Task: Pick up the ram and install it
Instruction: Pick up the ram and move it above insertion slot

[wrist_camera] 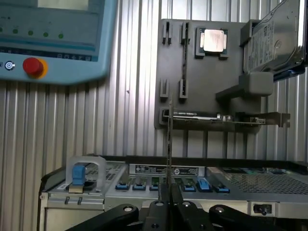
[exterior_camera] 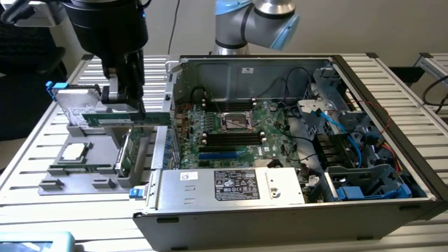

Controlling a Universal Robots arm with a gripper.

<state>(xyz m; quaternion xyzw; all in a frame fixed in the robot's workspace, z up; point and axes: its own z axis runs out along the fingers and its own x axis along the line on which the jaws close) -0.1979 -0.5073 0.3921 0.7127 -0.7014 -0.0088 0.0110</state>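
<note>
- Gripper (exterior_camera: 126, 107) pinches the ram (exterior_camera: 150, 117) (edge-on in the wrist view), jaws nearly closed.
- Grey tray (exterior_camera: 94, 140) holds processor (exterior_camera: 72, 153), hard drive (exterior_camera: 73, 102), expansion card (exterior_camera: 131, 152).
- Open case (exterior_camera: 245, 71) contains the motherboard (exterior_camera: 273, 128).

you'll find the ram (exterior_camera: 126, 119) as a long, narrow green board, lifted clear above the grey tray (exterior_camera: 105, 149). it hangs level and on edge, its length running across the exterior view. the closed gripper (exterior_camera: 125, 106) pinches it at the top edge near its middle. one end sits just beside the outer wall of the open computer case (exterior_camera: 280, 226). in the wrist view it shows edge-on (wrist_camera: 169, 144), a thin line running out from between the fingers (wrist_camera: 176, 192).
</note>
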